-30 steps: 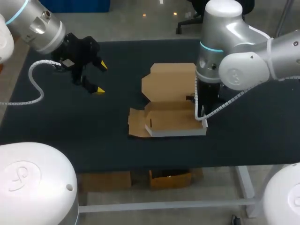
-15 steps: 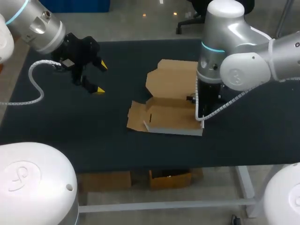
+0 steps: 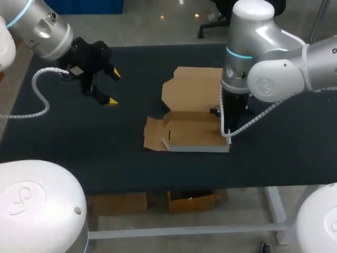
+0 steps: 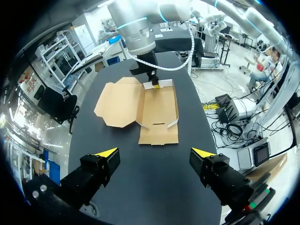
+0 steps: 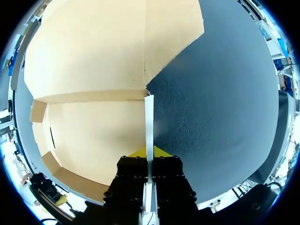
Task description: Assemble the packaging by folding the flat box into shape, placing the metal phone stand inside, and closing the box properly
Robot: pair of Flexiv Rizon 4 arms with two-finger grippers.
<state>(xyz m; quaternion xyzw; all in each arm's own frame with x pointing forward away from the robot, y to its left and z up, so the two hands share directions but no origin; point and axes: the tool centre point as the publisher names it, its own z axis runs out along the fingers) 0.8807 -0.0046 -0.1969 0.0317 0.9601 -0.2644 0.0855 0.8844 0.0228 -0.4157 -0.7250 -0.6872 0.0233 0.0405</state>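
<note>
The black worktop (image 3: 79, 137) carries a brown cardboard box (image 3: 192, 132), white on its outer face and only partly folded. Its white front wall (image 3: 197, 148) stands up along the near side. A short brown side flap (image 3: 154, 136) lies splayed open at the end toward the left arm. The shallow tray behind the wall shows bare cardboard inside.

At the tray's other end the right hand (image 5: 149, 152) comes down from above. It is closed on the thin white side wall (image 5: 148, 122), which stands upright on edge between its yellow tips. In the head view the right arm's grey forearm hides only the top of this hand, not the box's corner. A white cable (image 3: 227, 124) loops down beside the wrist over the same corner.

Beyond the tray the wide lid panel (image 3: 192, 89) lies flat on the worktop, hinged to the tray's far edge, with its cut corners pointing away.

The left hand (image 3: 111, 87) hangs over the far left part of the worktop, well apart from the box. Its fingers are spread wide with nothing between them.

Over the last second the box has turned a little in the right hand's grip. The lid's far edge has shifted toward the right arm, and the front wall now sits slightly askew to the worktop's near edge. The left arm has not moved.
</note>
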